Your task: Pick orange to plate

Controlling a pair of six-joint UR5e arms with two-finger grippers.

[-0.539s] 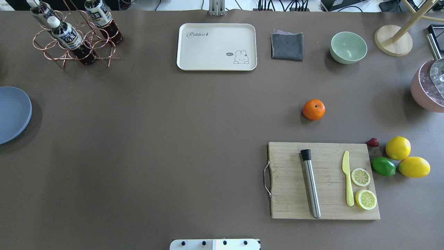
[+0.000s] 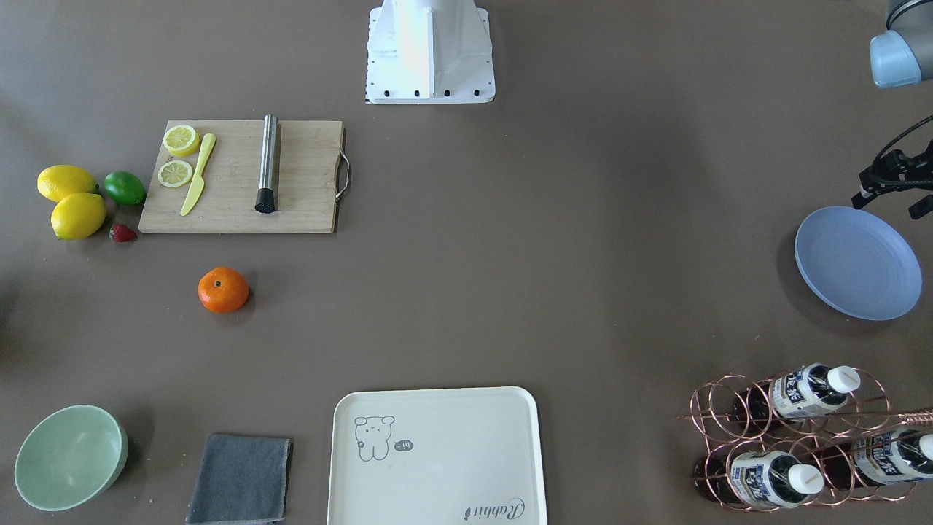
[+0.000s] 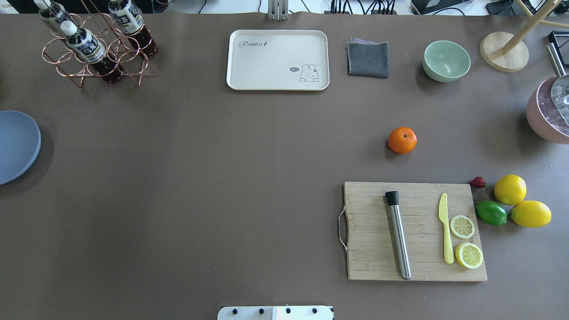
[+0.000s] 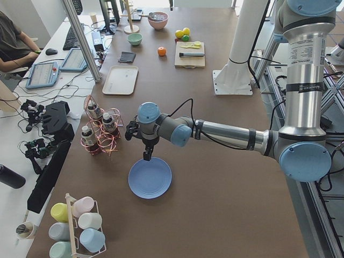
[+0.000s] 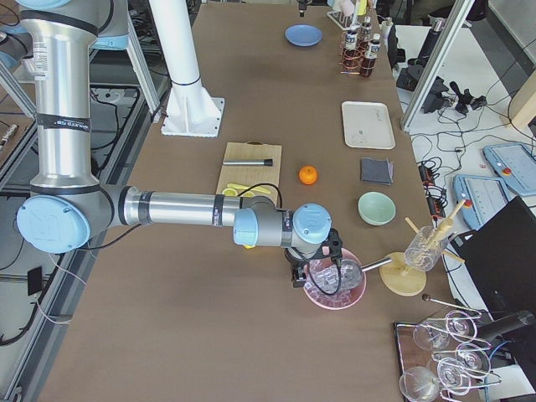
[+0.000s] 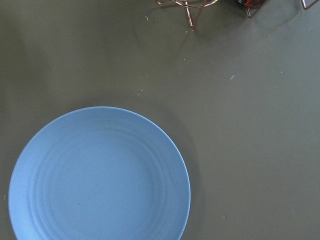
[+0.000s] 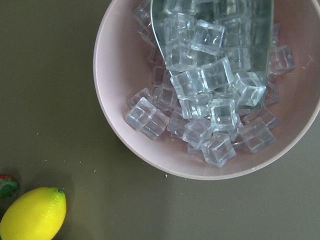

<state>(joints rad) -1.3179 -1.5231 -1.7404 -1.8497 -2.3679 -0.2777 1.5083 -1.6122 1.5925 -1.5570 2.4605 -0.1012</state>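
The orange (image 3: 402, 140) sits alone on the brown table, right of centre and just beyond the cutting board; it also shows in the front-facing view (image 2: 223, 289). At the table's far left edge lies the periwinkle-blue plate (image 3: 15, 146), with nothing on it (image 6: 100, 175). My left gripper (image 4: 146, 156) hangs over the plate's near rim (image 4: 150, 178), far from the orange. My right gripper (image 5: 296, 276) hovers beside the pink ice bowl. Both grippers are open.
A wooden cutting board (image 3: 415, 231) carries a steel muddler, a yellow knife and lemon slices. Beside it lie two lemons (image 3: 510, 189), a lime (image 3: 491, 213) and a strawberry. A pink ice bowl (image 3: 549, 113), green bowl (image 3: 446, 60), grey cloth, cream tray (image 3: 278, 60) and bottle rack (image 3: 95, 42) line the edges.
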